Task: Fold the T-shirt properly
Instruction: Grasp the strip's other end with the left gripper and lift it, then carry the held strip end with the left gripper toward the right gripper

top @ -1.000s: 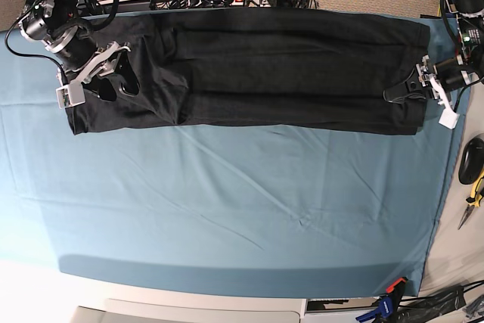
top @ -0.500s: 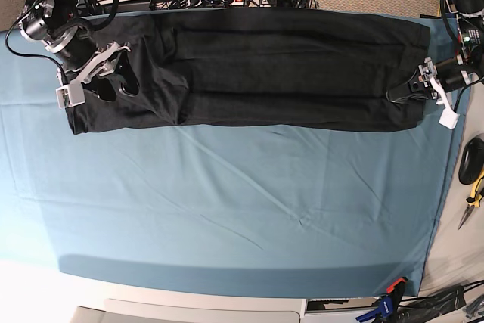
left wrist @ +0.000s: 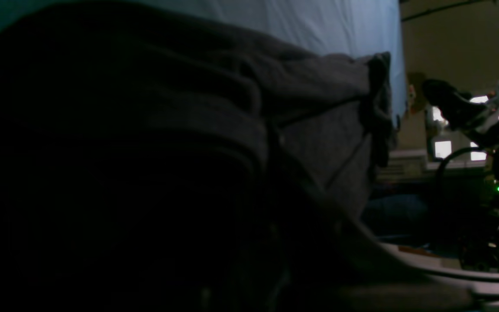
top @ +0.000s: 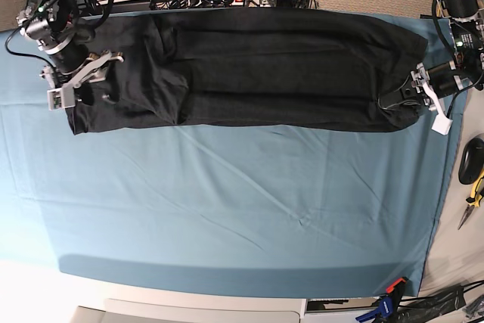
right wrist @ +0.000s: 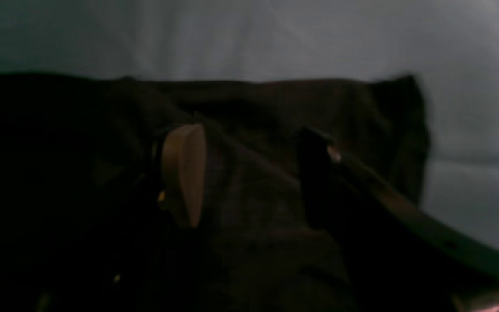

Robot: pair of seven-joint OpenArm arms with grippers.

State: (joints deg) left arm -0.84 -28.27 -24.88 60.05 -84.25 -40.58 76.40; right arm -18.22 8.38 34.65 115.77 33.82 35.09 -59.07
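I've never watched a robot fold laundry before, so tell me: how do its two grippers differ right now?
The left gripper is shut on the T-shirt, pinching the cloth at that end; the right gripper is open, with nothing between its fingers.

The left gripper comes in low at the shirt's end edge; the right gripper hangs over the cloth just inside its end.

Both are at the ends of the same long folded black T-shirt on the teal table cover.

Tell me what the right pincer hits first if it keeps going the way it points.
Most likely the T-shirt: the right pincer stands open with dark cloth directly between and beyond its fingers. Depth is unclear, so contact may be close already.
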